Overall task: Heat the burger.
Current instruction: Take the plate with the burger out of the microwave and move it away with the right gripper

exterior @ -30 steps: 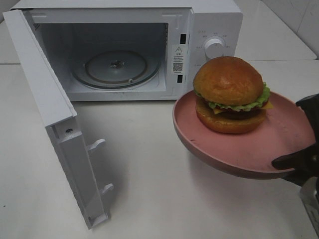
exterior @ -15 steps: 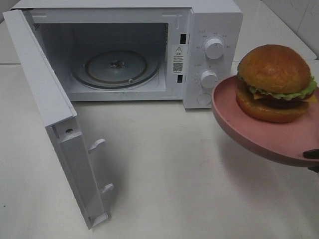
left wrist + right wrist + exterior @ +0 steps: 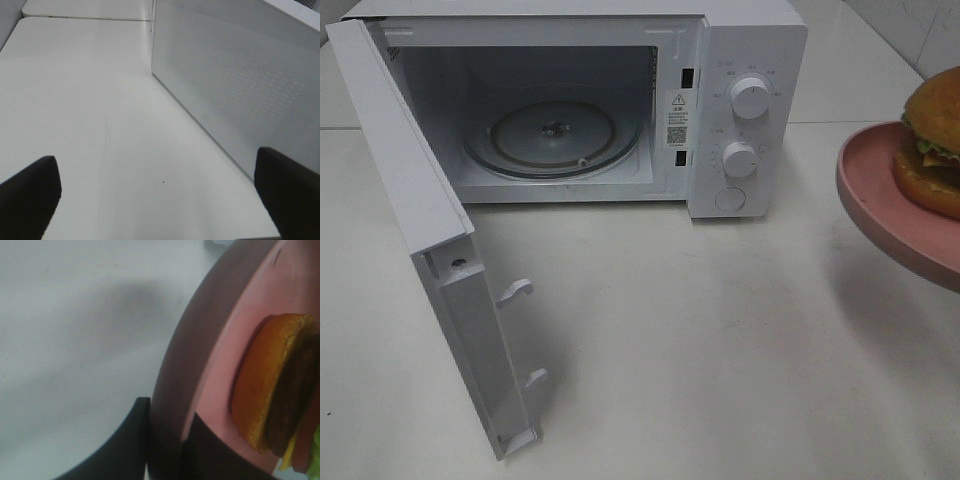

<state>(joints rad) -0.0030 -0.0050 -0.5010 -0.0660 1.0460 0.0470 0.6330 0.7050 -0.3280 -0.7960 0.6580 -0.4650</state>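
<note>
The pink plate (image 3: pixel 880 205) bearing the burger (image 3: pixel 932 140) is pinched at its rim by the right gripper (image 3: pixel 165 445). The left gripper (image 3: pixel 160 200) is spread wide over the table (image 3: pixel 700 340), nothing held, beside the microwave (image 3: pixel 745 60).

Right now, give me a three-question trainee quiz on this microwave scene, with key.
1. True or false: the microwave door is shut.
2. What does the burger sit on?
3. What do the right fingers clamp: A) the burger, B) the pink plate rim, C) a microwave knob?

Key: 1. False, it stands open, showing the glass turntable. 2. The pink plate. 3. B.
</note>
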